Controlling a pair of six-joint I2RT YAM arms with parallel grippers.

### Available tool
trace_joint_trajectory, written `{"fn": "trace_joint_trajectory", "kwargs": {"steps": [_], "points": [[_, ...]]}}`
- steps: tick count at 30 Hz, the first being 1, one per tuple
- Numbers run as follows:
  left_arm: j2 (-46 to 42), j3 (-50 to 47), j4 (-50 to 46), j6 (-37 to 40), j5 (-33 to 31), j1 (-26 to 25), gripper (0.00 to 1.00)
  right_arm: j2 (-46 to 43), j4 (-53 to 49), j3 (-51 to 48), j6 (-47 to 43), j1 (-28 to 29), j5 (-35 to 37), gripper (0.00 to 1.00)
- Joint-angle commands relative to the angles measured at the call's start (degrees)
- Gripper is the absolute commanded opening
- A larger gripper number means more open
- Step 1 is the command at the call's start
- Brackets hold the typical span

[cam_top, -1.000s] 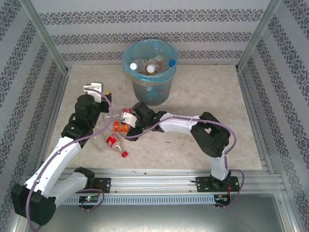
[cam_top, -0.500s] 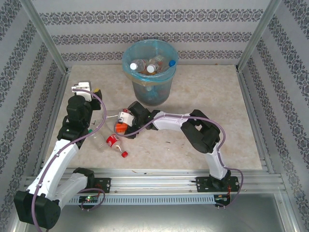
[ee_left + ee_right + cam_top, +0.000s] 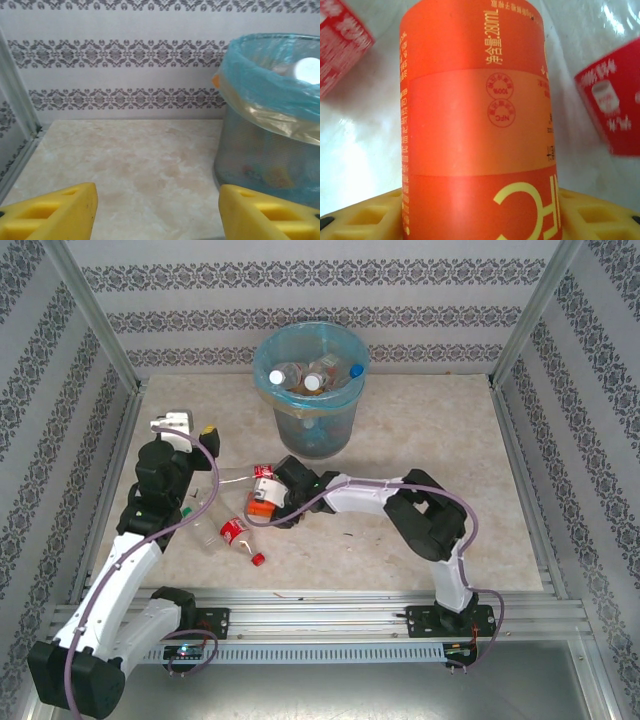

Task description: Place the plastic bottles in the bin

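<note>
The right gripper (image 3: 480, 220) is being shown closed on an orange-labelled bottle (image 3: 480, 125), which is being held between the jaws with a yellow finger (image 3: 365, 217) pressed against each side of its label. Whether this bottle is being lifted off the tabletop (image 3: 430, 450) cannot be told.

In the right wrist view, a red-labelled bottle (image 3: 340, 45) is being seen to the upper left of the gripper. A second red-labelled bottle (image 3: 615, 105) is being seen to its right. Both are lying apart from the fingers.

From above, a red-capped bottle (image 3: 235, 533) is being seen on its side just nearer the arm bases than the right gripper.

The bin (image 3: 312, 435) is standing upright well beyond that gripper, at the far side of the table. It is lined with a light-blue bag, and several bottles in the bin (image 3: 305, 378) are being seen from above.

The left gripper (image 3: 157, 205) is being held with its yellow fingers wide apart and nothing between them. In its wrist view, the bin is rising just ahead of it and to its right, with bare tabletop in front.
</note>
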Motion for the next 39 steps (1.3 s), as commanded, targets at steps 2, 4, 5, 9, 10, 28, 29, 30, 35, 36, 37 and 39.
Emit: {"fn": "trace_joint_trajectory", "kwargs": {"steps": [2, 4, 5, 9, 10, 28, 29, 30, 35, 36, 37, 39], "points": [[-0.1, -0.4, 4.0, -0.7, 9.3, 0.8, 0.69, -9.5, 1.2, -6.0, 2.3, -0.4, 2.6, 0.51], [1.1, 0.2, 4.6, -2.2, 14.7, 0.8, 0.79, -13.3, 3.5, -9.3, 3.6, -0.4, 3.6, 0.5], [1.8, 0.4, 5.1, -3.0, 18.0, 0.7, 0.8, -15.8, 5.1, -11.3, 4.2, -0.4, 3.9, 0.5], [4.7, 0.1, 11.2, -7.2, 31.5, 0.7, 0.82, -25.1, 12.5, -18.0, 6.4, -1.0, 2.9, 0.48], [5.7, 0.0, 13.0, -8.3, 35.4, 0.7, 0.82, -27.3, 14.5, -19.3, 7.4, -1.6, 1.3, 0.48], [17.8, 1.0, 35.8, -31.0, 61.0, -2.8, 0.82, -39.1, 28.3, -19.2, 16.5, -6.6, -9.0, 0.46], [18.1, 1.1, 36.3, -31.6, 61.4, -3.2, 0.81, -39.2, 28.5, -19.4, 16.6, -6.5, -8.9, 0.46], [18.4, 1.2, 36.8, -32.4, 61.7, -3.4, 0.81, -39.3, 28.8, -19.5, 16.7, -6.5, -8.9, 0.46], [19.6, 0.9, 43.1, -37.6, 63.2, -3.8, 0.84, -39.3, 29.3, -20.0, 17.1, -6.2, -9.0, 0.46], [19.9, 0.9, 44.2, -38.6, 63.7, -3.8, 0.85, -39.4, 29.5, -20.1, 17.2, -6.1, -8.8, 0.46], [20.2, 1.0, 44.7, -39.2, 63.9, -3.8, 0.86, -39.5, 29.6, -20.1, 17.3, -6.1, -8.5, 0.46], [20.3, 0.8, 44.9, -39.3, 63.6, -3.8, 0.9, -39.6, 29.7, -20.1, 17.6, -6.0, -7.8, 0.47]]}}
